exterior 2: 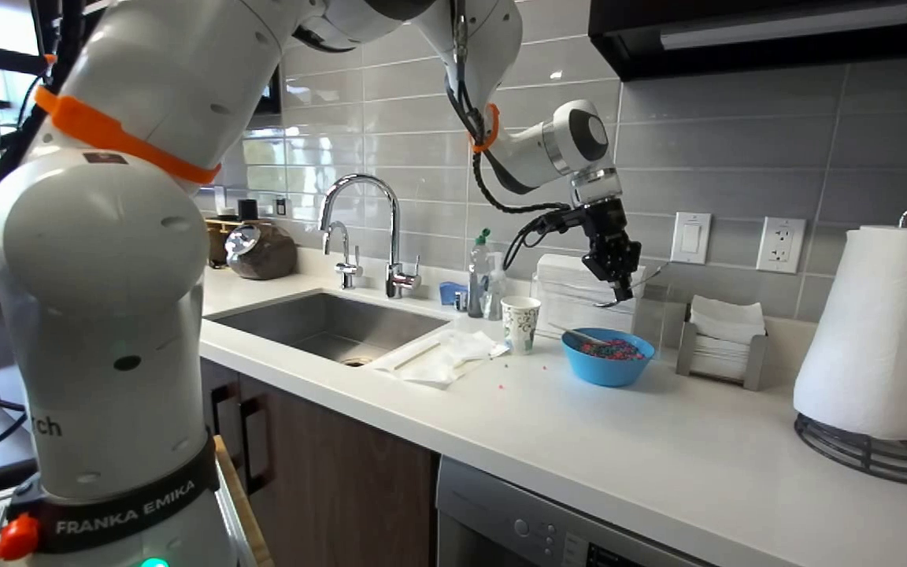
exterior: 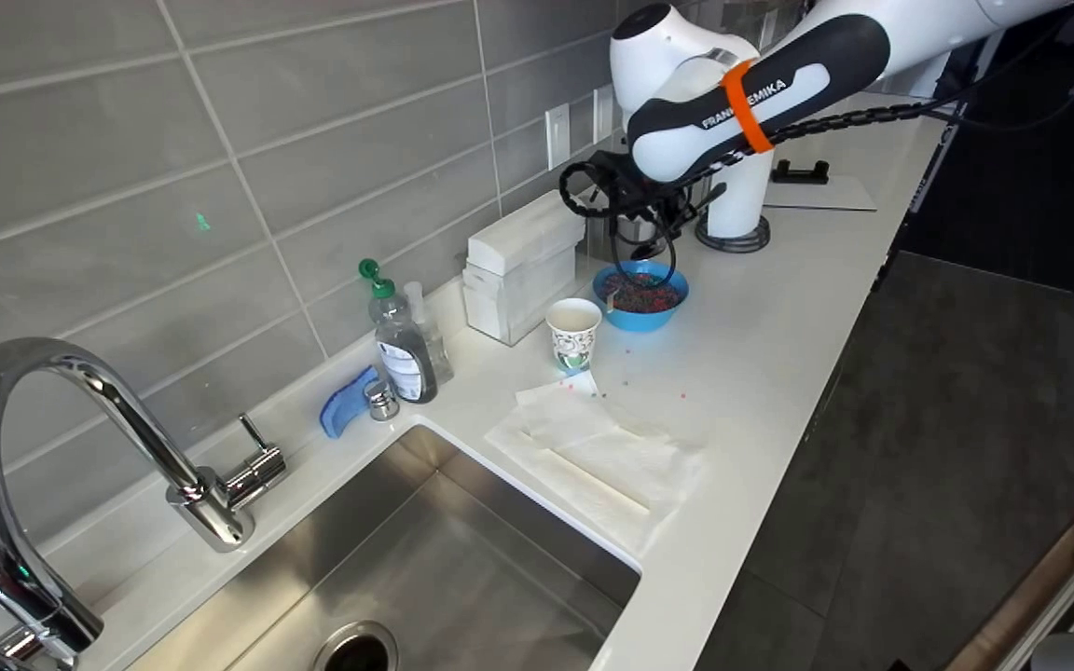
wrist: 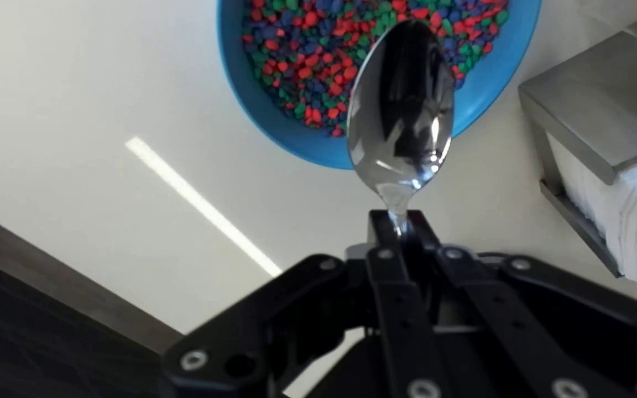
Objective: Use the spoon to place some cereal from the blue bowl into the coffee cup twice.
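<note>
In an exterior view, the blue bowl (exterior 2: 608, 371) of pebbly cereal (exterior 2: 619, 350) is flanked by the coffee cup (exterior 2: 520, 324), left, and a metal napkin holder (exterior 2: 755, 364), right; above, a glossy spoon (wrist: 401, 105) is clamped by the pincer (wrist: 400, 224).

The scene held one bowl (exterior 2: 607, 372), one cup (exterior 2: 520, 327), one metal spoon (wrist: 401, 110) and two pale sticks (exterior 2: 575, 332). The cereal (wrist: 318, 61) came in three colours, its pieces too many to count; the loose pieces (exterior 2: 501, 387) on the tabletop (exterior 2: 697, 433) were few and too small to number surely. Two bottles (exterior: 404, 363) were there, with two taps (exterior 2: 395, 228), one sink (exterior: 462, 550), one blue sponge holder (exterior: 347, 403) and one see-through box (exterior: 523, 291). There was one roll of paper towels (exterior 2: 877, 331) and one napkin holder (wrist: 595, 99); the napkins (exterior 2: 723, 358) in it could not be counted. At least one wall switch (exterior 2: 690, 238) and one wall socket (exterior 2: 781, 244) showed. There were two cabinet handles (exterior 2: 246, 441) and one dishwasher (exterior 2: 501, 512). One robot arm (exterior 2: 99, 236) wore two orange straps (exterior 2: 119, 138).
</note>
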